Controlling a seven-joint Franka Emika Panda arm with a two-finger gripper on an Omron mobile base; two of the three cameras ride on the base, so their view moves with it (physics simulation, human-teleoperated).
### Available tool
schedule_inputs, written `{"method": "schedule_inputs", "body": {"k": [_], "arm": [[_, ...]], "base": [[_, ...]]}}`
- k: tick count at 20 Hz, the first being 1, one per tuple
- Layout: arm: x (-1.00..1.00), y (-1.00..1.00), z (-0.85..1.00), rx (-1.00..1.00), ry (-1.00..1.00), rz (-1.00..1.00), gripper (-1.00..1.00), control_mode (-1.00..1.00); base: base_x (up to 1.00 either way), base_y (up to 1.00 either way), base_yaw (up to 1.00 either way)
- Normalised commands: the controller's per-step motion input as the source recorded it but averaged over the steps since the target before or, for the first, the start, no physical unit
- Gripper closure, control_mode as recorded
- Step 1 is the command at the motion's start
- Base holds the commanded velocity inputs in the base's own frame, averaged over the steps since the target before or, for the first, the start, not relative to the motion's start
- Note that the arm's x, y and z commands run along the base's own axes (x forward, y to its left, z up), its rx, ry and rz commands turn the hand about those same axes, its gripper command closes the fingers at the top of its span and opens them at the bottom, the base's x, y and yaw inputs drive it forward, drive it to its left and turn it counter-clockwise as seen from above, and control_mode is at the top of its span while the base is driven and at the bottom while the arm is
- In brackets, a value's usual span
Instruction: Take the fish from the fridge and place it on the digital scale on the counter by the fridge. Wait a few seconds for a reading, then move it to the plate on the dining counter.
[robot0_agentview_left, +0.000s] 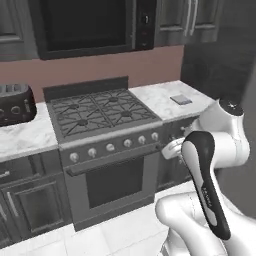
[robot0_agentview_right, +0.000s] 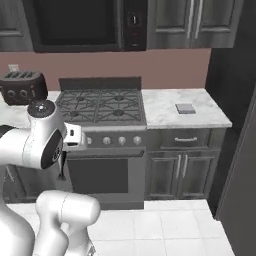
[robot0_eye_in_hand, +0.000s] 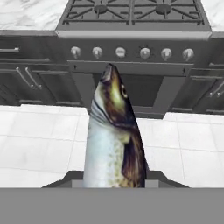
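Gripper around one fish

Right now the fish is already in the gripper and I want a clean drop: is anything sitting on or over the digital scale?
Nothing visible does. The digital scale lies bare on the counter right of the stove, with nothing on it. The fish is held in front of the oven.

Gas stove, microwave above, toaster beside.
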Motion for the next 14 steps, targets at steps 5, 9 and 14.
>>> {"method": "schedule_inputs", "body": {"k": [5, 9, 14], "arm": [[0.00, 0.00, 0.00, 0.00, 0.00, 0.00, 1.00, 1.00], [0.00, 0.00, 0.00, 0.00, 0.00, 0.00, 1.00, 1.00], [0.00, 0.00, 0.00, 0.00, 0.00, 0.00, 1.00, 1.00]], "base": [[0.00, 0.60, 0.93], [0.08, 0.51, 0.91], [0.09, 0.56, 0.87]]}}
